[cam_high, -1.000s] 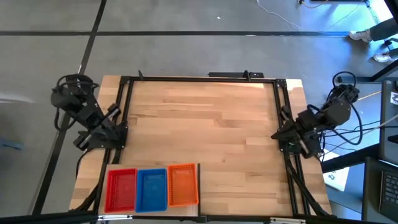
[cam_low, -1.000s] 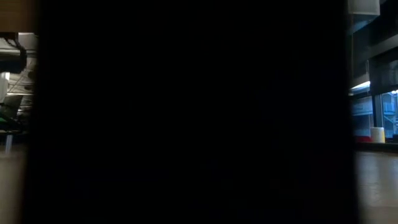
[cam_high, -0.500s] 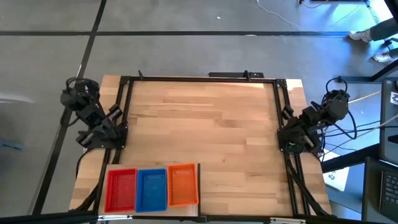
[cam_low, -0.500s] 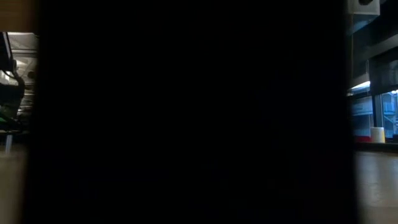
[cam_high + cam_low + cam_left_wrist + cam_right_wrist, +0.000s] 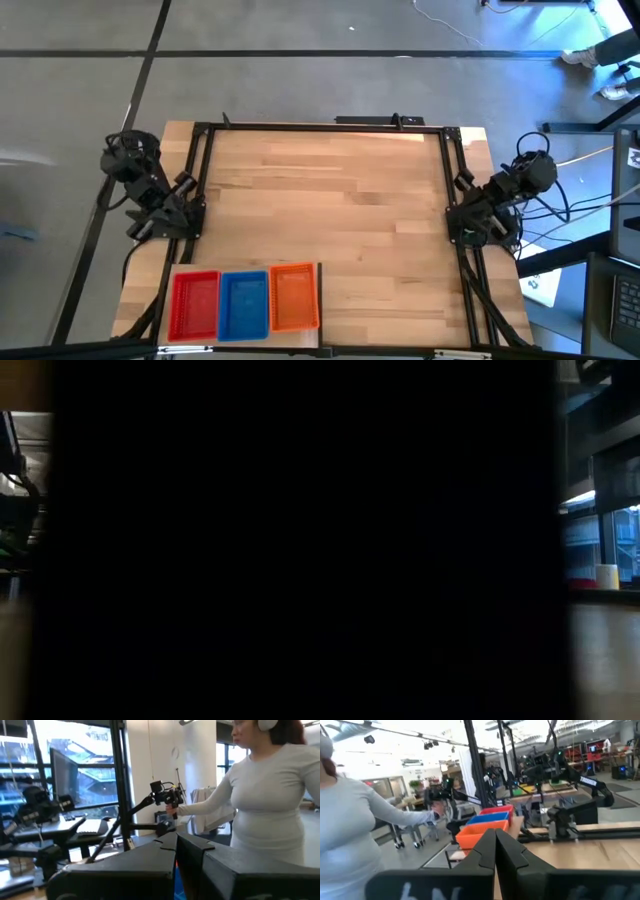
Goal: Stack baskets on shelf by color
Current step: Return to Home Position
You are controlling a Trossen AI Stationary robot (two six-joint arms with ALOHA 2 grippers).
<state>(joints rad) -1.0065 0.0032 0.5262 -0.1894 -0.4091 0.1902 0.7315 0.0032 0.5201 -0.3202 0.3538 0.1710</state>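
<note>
No legible txt anywhere

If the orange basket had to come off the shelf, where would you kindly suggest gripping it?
Likely the orange basket's free long rim, the one facing away from the blue basket, coming straight down from above: the blue basket crowds the other long side, leaving no room for a finger there.

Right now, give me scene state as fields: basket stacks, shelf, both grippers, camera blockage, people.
red baskets: on the shelf, end nearest the left arm
blue baskets: on the shelf, middle
orange baskets: on the shelf, end nearest the right arm
count per colour: cannot tell from above
left gripper: shut, empty, at left edge of the table
right gripper: shut, empty, at right edge of the table
low view: blocked, almost all dark
person: stands beyond the table
</note>
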